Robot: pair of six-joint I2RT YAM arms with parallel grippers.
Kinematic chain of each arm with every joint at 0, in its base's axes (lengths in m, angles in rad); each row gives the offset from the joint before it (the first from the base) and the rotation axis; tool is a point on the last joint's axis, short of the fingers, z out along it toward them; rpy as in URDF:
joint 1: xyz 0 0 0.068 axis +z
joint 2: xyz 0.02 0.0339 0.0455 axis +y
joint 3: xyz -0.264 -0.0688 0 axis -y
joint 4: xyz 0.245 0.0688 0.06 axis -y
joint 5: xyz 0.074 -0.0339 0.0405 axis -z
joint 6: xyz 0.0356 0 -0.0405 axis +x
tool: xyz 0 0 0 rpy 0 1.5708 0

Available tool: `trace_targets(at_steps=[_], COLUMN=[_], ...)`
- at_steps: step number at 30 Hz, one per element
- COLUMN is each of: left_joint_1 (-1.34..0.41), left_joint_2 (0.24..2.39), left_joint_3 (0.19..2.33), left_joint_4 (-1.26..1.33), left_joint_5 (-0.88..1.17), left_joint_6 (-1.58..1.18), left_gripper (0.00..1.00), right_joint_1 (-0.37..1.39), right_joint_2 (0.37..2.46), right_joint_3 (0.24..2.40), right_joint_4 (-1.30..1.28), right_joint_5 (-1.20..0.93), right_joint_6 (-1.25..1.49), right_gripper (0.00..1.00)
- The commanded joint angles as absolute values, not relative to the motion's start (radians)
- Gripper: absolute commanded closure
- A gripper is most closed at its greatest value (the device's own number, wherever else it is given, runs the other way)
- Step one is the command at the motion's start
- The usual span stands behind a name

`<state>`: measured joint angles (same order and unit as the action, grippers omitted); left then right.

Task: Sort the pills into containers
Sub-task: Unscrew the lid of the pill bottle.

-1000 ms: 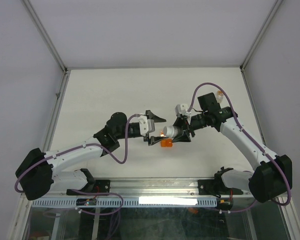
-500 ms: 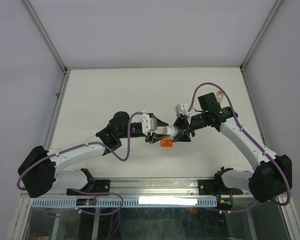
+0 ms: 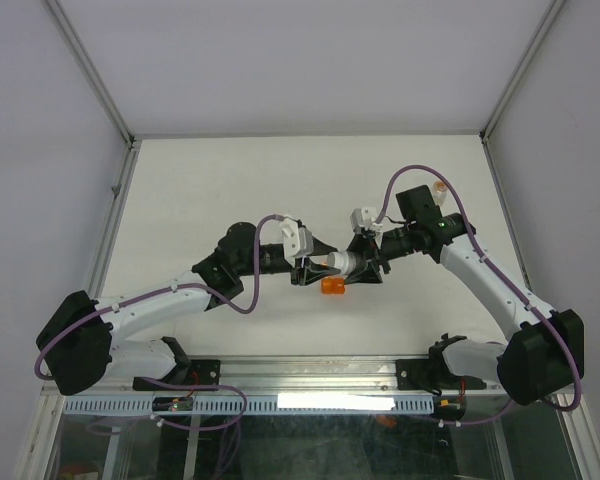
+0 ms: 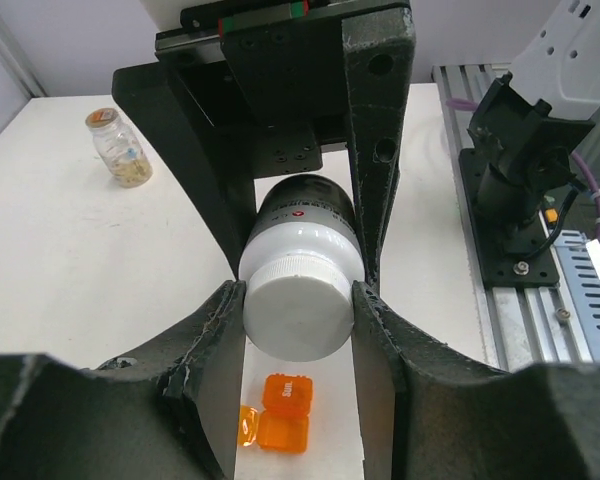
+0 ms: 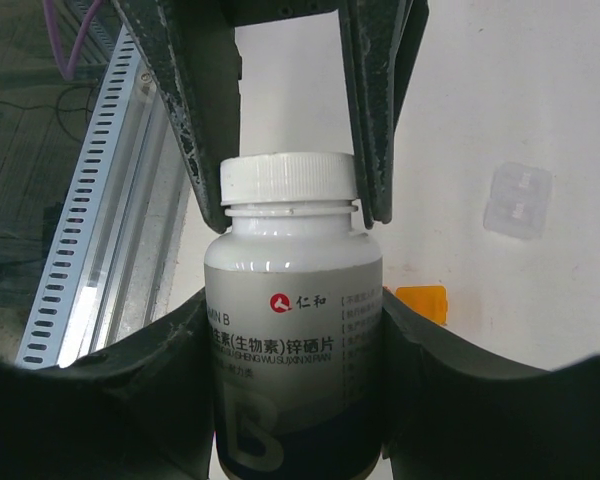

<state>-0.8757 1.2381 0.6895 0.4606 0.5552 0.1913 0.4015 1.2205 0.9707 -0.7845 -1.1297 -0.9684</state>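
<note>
A white bottle (image 5: 295, 330) with a dark lower band and a white cap (image 4: 298, 310) hangs level above the table, between the two arms. My right gripper (image 5: 295, 310) is shut on its body. My left gripper (image 4: 298, 295) faces it, with both fingers pressed on the cap's sides. From above, the bottle (image 3: 338, 263) bridges the left gripper (image 3: 313, 264) and the right gripper (image 3: 362, 262). Right under it lies a small orange box (image 4: 283, 415) with its lid open. A clear vial (image 4: 120, 148) with tan bits in its bottom stands far off. No loose pills show.
A small clear plastic case (image 5: 518, 200) lies on the white table beyond the bottle. The clear vial (image 3: 440, 187) stands by the right arm's elbow. A metal rail (image 4: 540, 300) and the arm bases line the near edge.
My left gripper has moved right onto the bottle's cap and its jaws have closed on it. The right arm and the bottle have stayed put.
</note>
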Motion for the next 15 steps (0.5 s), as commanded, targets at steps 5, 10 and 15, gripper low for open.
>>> trace_targets(at_steps=[5,10,15], left_joint_1=[-0.870,-0.884,-0.900], left_joint_2=[1.185,1.156,1.146], left_joint_3=[0.690,0.669,0.678], left_joint_4=[0.643,0.624,0.601], left_joint_5=[0.332,0.199,0.163], left_joint_6=[-0.352,-0.641,-0.699], left_gripper=[1.00,1.00,1.00], right_joint_1=[0.407,0.407,0.407], right_joint_2=[1.219,1.222,1.224], right_joint_3=[1.002,1.003,1.003], right_joint_4=[-0.776,-0.776,-0.773], right_joint_5=[-1.153,-1.154,-1.149], right_joint_6=[-0.970,-0.966,-0.962], right_gripper=[1.00,1.00,1.00])
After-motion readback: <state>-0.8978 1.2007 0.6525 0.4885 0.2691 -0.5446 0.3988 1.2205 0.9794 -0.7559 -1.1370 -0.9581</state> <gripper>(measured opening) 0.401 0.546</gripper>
